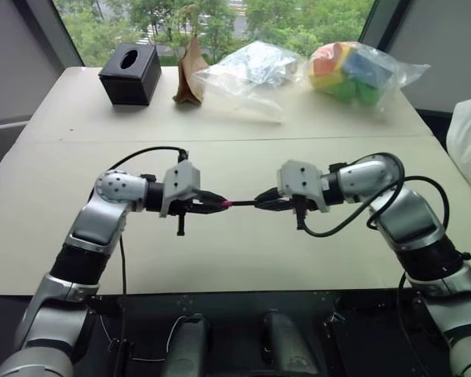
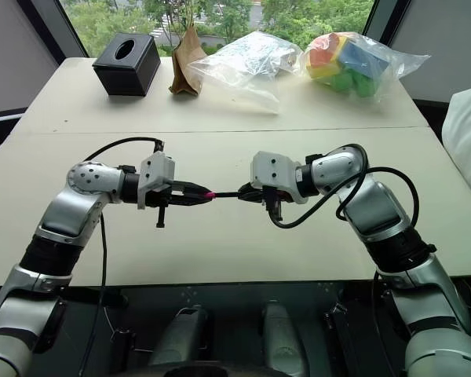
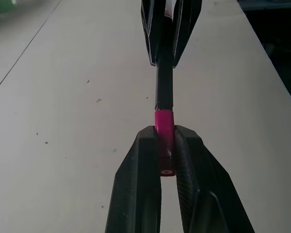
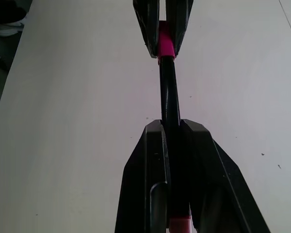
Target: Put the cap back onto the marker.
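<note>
Above the middle of the table my two grippers face each other. The left gripper [image 1: 217, 204] is shut on the small pink cap [image 3: 164, 127], and the right gripper [image 1: 261, 202] is shut on the thin dark marker [image 4: 168, 92]. The marker runs level between them and its end meets the cap [image 1: 227, 203], with no gap visible between the two. In the left wrist view the cap sits between the fingers [image 3: 136, 179] with its front part sticking out toward the marker [image 3: 164, 90].
At the table's far edge stand a black tissue box [image 1: 130, 74], a brown paper bag [image 1: 191, 75], a clear plastic bag [image 1: 251, 71] and a bag of coloured blocks [image 1: 350, 69]. A seam [image 1: 220, 140] crosses the tabletop beyond my grippers.
</note>
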